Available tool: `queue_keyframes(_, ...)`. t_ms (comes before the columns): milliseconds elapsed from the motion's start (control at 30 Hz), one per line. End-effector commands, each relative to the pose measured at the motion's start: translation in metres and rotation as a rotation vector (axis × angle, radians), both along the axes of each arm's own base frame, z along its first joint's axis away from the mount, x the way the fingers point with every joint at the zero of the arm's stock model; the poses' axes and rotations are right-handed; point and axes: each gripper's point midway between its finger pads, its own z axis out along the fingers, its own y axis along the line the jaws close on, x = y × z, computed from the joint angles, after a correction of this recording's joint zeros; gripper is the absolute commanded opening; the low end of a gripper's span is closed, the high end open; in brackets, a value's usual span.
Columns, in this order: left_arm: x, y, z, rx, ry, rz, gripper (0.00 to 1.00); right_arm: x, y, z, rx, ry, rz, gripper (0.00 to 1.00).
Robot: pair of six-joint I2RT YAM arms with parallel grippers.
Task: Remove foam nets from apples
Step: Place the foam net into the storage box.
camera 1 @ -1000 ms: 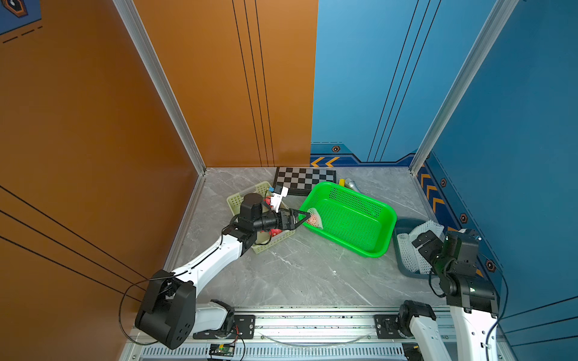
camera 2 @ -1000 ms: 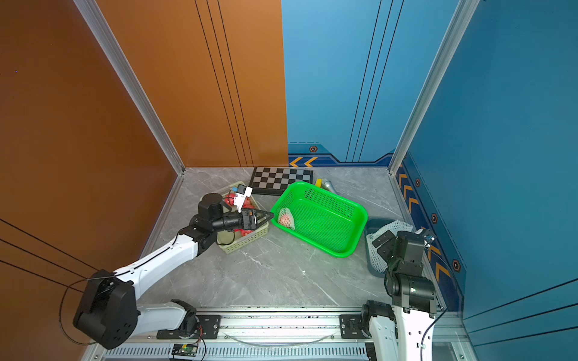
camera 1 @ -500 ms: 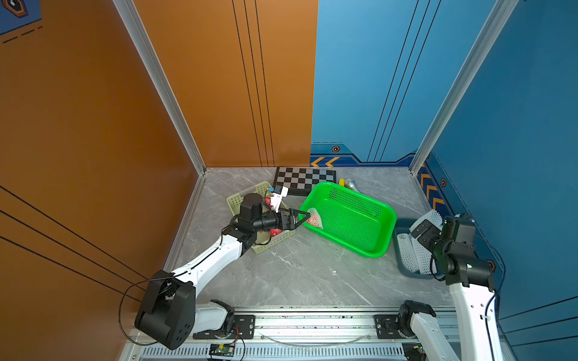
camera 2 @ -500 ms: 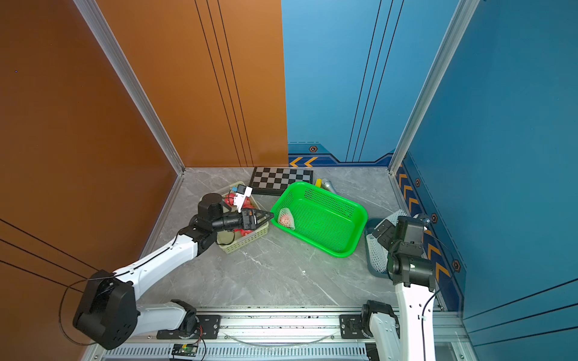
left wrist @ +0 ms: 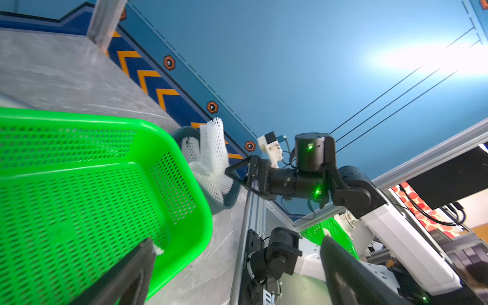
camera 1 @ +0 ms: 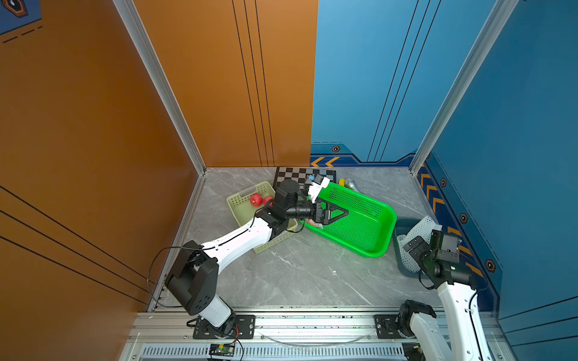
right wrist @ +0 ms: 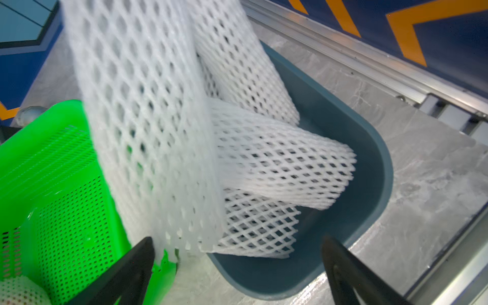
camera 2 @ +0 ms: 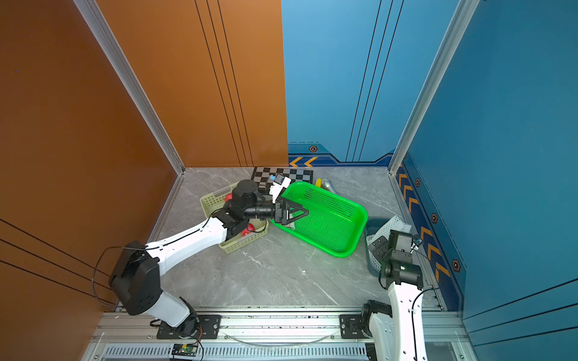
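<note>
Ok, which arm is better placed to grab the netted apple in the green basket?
Left. The left gripper, open, hangs over the green basket corner where the netted apple lies. The right gripper, also open, is over the blue bin of loose nets, beyond the basket's right side.

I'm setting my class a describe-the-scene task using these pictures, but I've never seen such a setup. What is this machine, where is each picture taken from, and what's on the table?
Two white robot arms with black pincers work at a grey table. Two pictures look down from overhead; two come from cameras on the arms' wrists. The left gripper, open, reaches into a green basket holding one netted apple. Bare red apples lie in a beige basket. The right gripper, open, hovers over a blue bin of white foam nets. Neither grips anything.
</note>
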Motion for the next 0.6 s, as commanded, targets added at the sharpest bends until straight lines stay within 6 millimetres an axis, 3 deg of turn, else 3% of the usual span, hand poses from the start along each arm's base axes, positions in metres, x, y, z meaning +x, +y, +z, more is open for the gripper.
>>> queue_keyframes(0,-0.012,-0.026,0.017,-0.069,0.004,-0.109,0.98,-0.027,-0.003,-0.031,0.079,0.089,-0.135,1.0)
queue_keyframes(100,-0.016,-0.041,0.018,-0.073,0.007,-0.145,0.98,-0.034,-0.012,-0.019,0.036,0.027,-0.201,1.0)
queue_keyframes(267,-0.018,-0.052,0.012,-0.068,0.031,-0.169,0.98,-0.027,-0.021,0.024,-0.057,-0.089,-0.188,1.0)
queue_keyframes(400,-0.018,-0.055,0.009,-0.064,0.038,-0.176,0.98,-0.014,-0.019,0.038,-0.065,-0.07,-0.108,1.0)
queue_keyframes(567,-0.016,-0.053,0.009,-0.064,0.043,-0.17,0.98,0.011,-0.007,0.067,-0.067,-0.187,0.036,1.0)
